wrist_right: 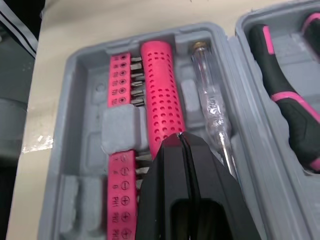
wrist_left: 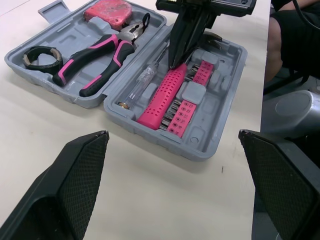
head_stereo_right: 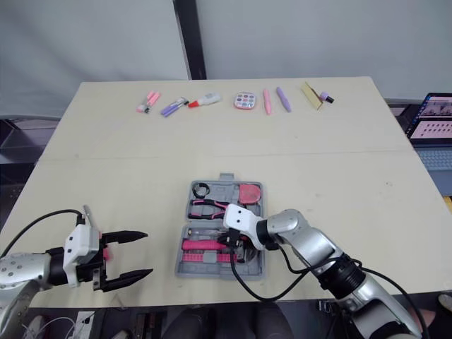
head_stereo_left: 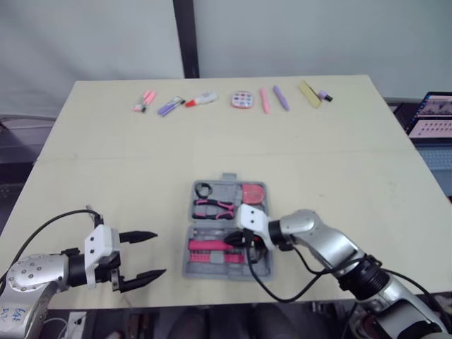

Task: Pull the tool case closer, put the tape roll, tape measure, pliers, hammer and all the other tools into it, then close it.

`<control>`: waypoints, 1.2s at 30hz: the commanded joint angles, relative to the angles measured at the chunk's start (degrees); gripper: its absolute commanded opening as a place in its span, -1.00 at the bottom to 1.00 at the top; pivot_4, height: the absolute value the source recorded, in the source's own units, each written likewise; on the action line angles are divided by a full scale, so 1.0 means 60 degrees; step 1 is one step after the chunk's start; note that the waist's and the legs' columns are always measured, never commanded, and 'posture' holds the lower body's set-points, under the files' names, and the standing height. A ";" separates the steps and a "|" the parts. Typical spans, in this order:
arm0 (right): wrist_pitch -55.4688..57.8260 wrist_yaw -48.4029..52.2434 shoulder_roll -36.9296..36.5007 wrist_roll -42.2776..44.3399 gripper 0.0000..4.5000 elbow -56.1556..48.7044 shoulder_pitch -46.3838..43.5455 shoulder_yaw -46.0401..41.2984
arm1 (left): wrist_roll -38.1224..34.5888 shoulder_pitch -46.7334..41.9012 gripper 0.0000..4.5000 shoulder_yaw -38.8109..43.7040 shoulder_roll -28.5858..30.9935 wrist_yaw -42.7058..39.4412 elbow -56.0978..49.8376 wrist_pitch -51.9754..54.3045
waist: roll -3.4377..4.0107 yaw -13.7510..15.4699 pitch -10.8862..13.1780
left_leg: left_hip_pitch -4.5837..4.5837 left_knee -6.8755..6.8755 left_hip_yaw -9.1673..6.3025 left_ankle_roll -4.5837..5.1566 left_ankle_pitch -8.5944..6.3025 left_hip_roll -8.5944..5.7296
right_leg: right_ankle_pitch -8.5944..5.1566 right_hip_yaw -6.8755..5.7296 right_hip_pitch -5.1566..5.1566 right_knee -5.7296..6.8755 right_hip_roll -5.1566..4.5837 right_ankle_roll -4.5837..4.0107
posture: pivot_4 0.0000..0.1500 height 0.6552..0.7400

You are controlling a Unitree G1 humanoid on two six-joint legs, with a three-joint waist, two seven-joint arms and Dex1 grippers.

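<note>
The grey tool case (head_stereo_left: pixel 227 177) lies open near the table's front edge. Its far half holds the black tape roll (head_stereo_left: pixel 204 189), the pink-and-black pliers (wrist_left: pixel 95 60) and the red tape measure (head_stereo_left: pixel 253 193). In the near half lie a pink perforated handle (wrist_right: pixel 160 95), a clear tester screwdriver (wrist_right: pixel 212 105) and pink bit strips (wrist_right: pixel 120 75). My right gripper (wrist_right: pixel 182 136) is shut, its tips resting on the end of the pink handle. My left gripper (head_stereo_left: pixel 159 253) hangs open with nothing in it, left of the case and apart from it.
Along the table's far edge lies a row of small items: pink and purple markers (head_stereo_left: pixel 145 101), a glue tube (head_stereo_left: pixel 201 99), a round pink palette (head_stereo_left: pixel 241 99) and a yellow block (head_stereo_left: pixel 309 93). A laptop (head_stereo_left: pixel 432 116) stands off the table's right side.
</note>
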 commanded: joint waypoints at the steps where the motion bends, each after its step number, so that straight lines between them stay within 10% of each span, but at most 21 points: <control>1: -0.0234 0.0246 0.0046 -0.0111 -0.99 -0.0104 0.0129 -0.0194 | -0.0080 0.0039 1.00 0.0173 0.0038 -0.0099 -0.0076 -0.0153 | 0.0000 0.0001 0.0000 | 0.0000 0.0000 0.0000 0.0000 0.0000 0.0000 | 0.0000 -0.0001 0.0000 0.0001 0.0000 0.0000 | 1.00 0.85; 36: -0.0349 0.0420 0.0290 -0.0604 -0.99 0.0100 0.0500 -0.0332 | -0.0025 -0.0216 1.00 -0.0389 0.0086 0.0210 -0.0639 0.0238 | -0.0001 -0.0001 -0.0001 | 0.0003 0.0005 -0.0001 0.0000 0.0000 -0.0002 | 0.0000 0.0002 0.0001 0.0014 0.0002 0.0000 | 1.00 0.85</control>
